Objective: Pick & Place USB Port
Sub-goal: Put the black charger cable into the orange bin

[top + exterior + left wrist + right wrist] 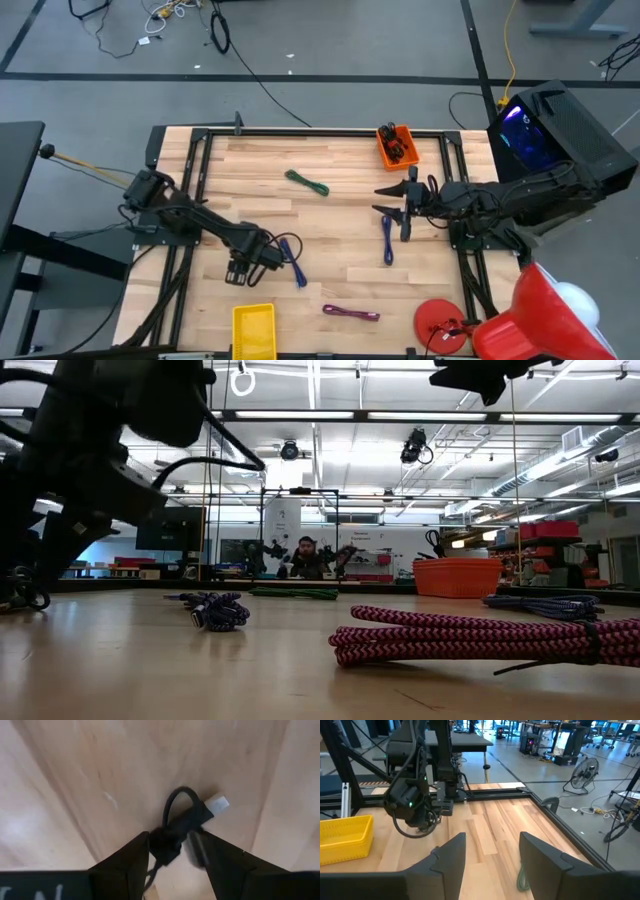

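Note:
My left gripper (240,272) points down over the table's near left part and is part open around a black USB cable (175,827) with a silver plug (218,803). A blue cable bundle (292,257) lies just to its right. My right gripper (404,207) hangs open above the table's right part and touches nothing. A second blue cable (387,240) lies just nearer than it. A green cable (307,183) and a magenta cable (350,313) lie flat on the wood. The orange bin (396,147) stands at the far edge and the yellow bin (254,330) at the near edge. My left gripper has the black cable's coiled bundle (165,845) between its two open fingers, coming from above and pointing down. The plug end (218,803) and a small loop (177,795) stick out past the fingertips. The cable is not lifted clear of the wood.
Black frame rails (200,180) run along the table's left, far and right sides. A red object (445,322) sits at the near right corner. In the low view the magenta cable (490,640) lies closest, with the blue bundle (215,610) behind it. Bare wood lies mid-table.

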Action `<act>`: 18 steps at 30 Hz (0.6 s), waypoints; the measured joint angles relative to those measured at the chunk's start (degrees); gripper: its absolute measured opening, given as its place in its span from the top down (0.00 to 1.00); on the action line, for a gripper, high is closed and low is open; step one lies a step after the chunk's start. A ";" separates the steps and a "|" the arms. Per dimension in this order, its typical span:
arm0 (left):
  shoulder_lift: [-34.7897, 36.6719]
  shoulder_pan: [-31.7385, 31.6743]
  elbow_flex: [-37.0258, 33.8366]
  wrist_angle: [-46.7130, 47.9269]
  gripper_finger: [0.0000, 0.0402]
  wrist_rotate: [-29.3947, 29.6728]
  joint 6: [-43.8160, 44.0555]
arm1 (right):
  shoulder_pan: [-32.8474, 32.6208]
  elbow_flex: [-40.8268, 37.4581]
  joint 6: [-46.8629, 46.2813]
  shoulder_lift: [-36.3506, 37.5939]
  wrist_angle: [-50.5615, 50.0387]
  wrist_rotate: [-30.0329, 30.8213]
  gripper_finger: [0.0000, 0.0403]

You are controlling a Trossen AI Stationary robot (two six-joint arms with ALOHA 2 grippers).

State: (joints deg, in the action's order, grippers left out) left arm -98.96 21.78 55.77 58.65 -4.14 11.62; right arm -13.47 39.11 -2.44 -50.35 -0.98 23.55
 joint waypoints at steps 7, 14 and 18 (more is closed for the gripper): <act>-3.35 0.08 0.09 -1.87 0.61 2.69 0.42 | -0.27 0.00 0.02 0.00 -0.11 0.00 0.53; -3.41 -0.49 0.11 -1.95 0.93 2.72 2.26 | -0.27 0.00 0.18 0.00 -0.47 0.04 0.53; -3.41 -0.62 0.52 -1.33 0.93 4.45 3.04 | -0.27 0.00 0.31 0.00 -0.59 2.63 0.53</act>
State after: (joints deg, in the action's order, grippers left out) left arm -102.36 21.16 56.29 57.32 0.31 14.66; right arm -13.74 39.11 -2.13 -50.35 -1.57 26.18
